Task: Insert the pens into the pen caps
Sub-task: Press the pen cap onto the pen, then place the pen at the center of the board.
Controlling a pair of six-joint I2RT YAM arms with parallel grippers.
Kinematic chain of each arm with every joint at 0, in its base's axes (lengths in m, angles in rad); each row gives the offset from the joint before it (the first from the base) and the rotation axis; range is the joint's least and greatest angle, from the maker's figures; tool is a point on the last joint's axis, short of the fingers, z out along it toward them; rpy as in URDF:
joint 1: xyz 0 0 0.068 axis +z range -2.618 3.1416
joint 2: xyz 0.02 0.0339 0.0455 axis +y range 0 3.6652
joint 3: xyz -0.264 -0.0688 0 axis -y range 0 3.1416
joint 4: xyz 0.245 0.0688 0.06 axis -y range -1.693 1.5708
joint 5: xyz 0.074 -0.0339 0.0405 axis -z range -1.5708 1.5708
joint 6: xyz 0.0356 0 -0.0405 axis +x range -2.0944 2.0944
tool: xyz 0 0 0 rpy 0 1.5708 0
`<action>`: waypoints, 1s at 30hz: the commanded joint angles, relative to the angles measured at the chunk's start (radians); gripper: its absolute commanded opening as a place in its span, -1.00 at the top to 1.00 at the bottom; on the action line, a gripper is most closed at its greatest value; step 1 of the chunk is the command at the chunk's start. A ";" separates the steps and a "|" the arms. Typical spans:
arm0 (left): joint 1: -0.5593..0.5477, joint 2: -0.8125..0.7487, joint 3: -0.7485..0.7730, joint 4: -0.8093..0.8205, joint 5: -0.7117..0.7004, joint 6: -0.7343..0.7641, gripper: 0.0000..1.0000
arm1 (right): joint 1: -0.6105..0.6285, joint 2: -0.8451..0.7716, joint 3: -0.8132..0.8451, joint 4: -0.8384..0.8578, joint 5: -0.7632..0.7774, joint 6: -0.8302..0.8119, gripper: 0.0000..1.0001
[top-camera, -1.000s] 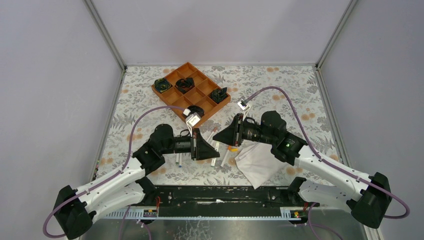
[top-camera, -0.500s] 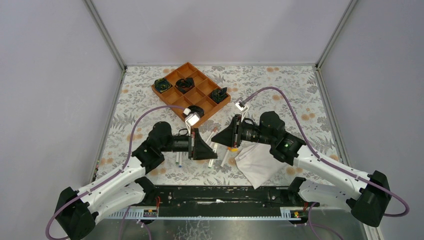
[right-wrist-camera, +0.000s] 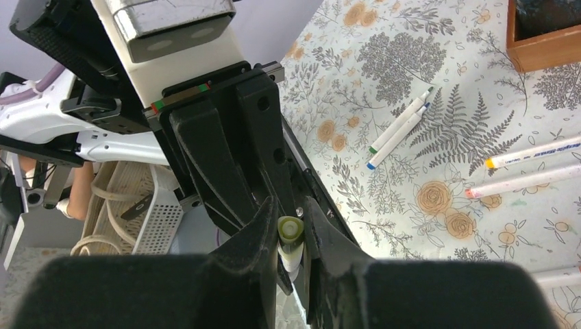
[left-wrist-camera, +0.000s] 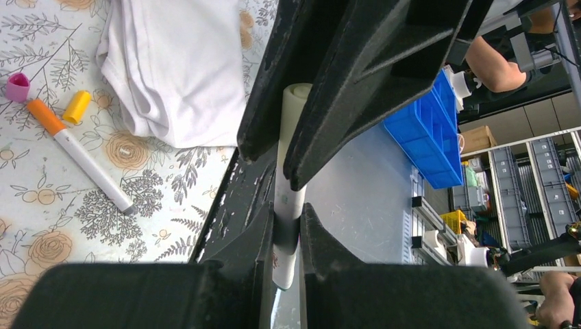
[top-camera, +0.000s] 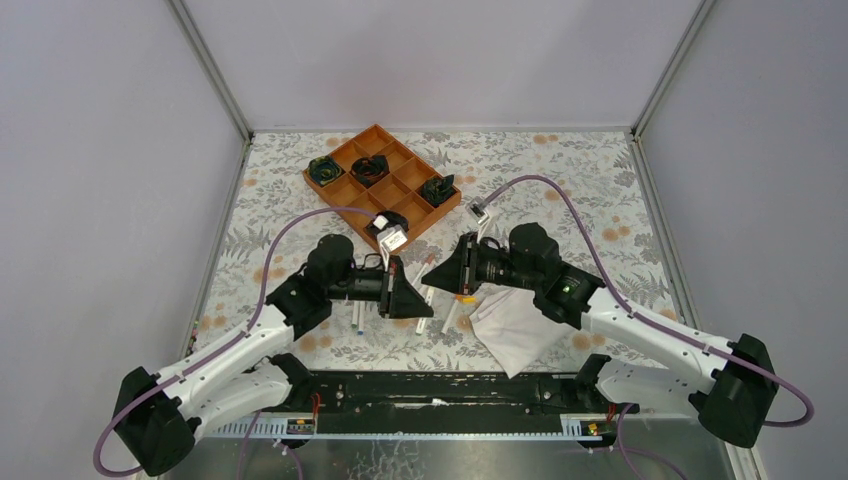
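Above the table's near middle my left gripper [top-camera: 413,299] and right gripper [top-camera: 434,279] meet tip to tip. In the left wrist view the left gripper [left-wrist-camera: 288,218] is shut on a white-barrelled pen [left-wrist-camera: 288,197], whose far end runs between the right gripper's fingers [left-wrist-camera: 356,68]. Seen from the right wrist, the right gripper [right-wrist-camera: 288,236] is shut on a yellow-green pen cap [right-wrist-camera: 290,227], with the white barrel right behind it. Loose pens [right-wrist-camera: 399,127] lie on the floral table, one of them orange-capped [left-wrist-camera: 82,161]. A pink cap [left-wrist-camera: 17,87] and a yellow cap [left-wrist-camera: 77,106] lie near it.
A folded white cloth [top-camera: 515,325] lies under the right arm near the front edge. A wooden compartment tray [top-camera: 345,190] holding dark objects stands at the back centre. More pens [right-wrist-camera: 527,168] lie between tray and cloth. Walls enclose the table on three sides.
Both grippers have barely moved. Both grips are unchanged.
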 commanded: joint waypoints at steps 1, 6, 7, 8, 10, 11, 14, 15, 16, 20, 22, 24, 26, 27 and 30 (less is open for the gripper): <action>0.078 0.009 0.127 0.243 -0.360 0.041 1.00 | 0.158 0.027 -0.042 -0.296 -0.367 0.070 1.00; 0.079 0.015 0.129 0.223 -0.332 0.051 1.00 | 0.162 -0.003 -0.045 -0.301 -0.327 0.044 1.00; 0.079 0.018 0.129 0.208 -0.328 0.059 1.00 | 0.162 -0.014 -0.034 -0.301 -0.301 0.036 1.00; 0.079 0.017 0.121 0.198 -0.319 0.064 1.00 | 0.161 -0.024 -0.021 -0.309 -0.264 0.025 1.00; 0.079 0.003 0.088 0.188 -0.313 0.069 1.00 | 0.160 -0.048 0.019 -0.340 -0.162 -0.007 1.00; 0.077 -0.007 0.065 0.181 -0.313 0.070 1.00 | 0.161 -0.063 0.041 -0.358 -0.096 -0.021 0.92; 0.077 -0.033 0.005 0.112 -0.322 0.085 1.00 | 0.160 -0.120 0.093 -0.408 0.146 -0.054 0.32; 0.076 -0.039 -0.008 0.078 -0.334 0.090 1.00 | 0.160 -0.142 0.107 -0.419 0.215 -0.063 0.08; 0.075 -0.044 -0.021 0.040 -0.351 0.095 1.00 | 0.160 -0.165 0.122 -0.431 0.282 -0.074 -0.10; 0.073 -0.034 -0.036 -0.123 -0.470 0.119 1.00 | 0.161 -0.250 0.156 -0.492 0.521 -0.116 -0.52; 0.072 0.007 -0.026 -0.200 -0.568 0.130 1.00 | 0.161 -0.275 0.165 -0.541 0.607 -0.134 -0.63; 0.072 0.067 -0.008 -0.235 -0.635 0.138 1.00 | 0.160 -0.281 0.176 -0.602 0.684 -0.139 -0.69; 0.072 0.152 0.021 -0.255 -0.680 0.148 1.00 | 0.160 -0.280 0.174 -0.647 0.729 -0.135 -0.70; 0.072 0.191 0.043 -0.259 -0.699 0.153 1.00 | 0.161 -0.282 0.169 -0.660 0.735 -0.130 -0.70; 0.071 0.293 0.084 -0.243 -0.713 0.182 1.00 | 0.161 -0.296 0.135 -0.666 0.735 -0.112 -0.70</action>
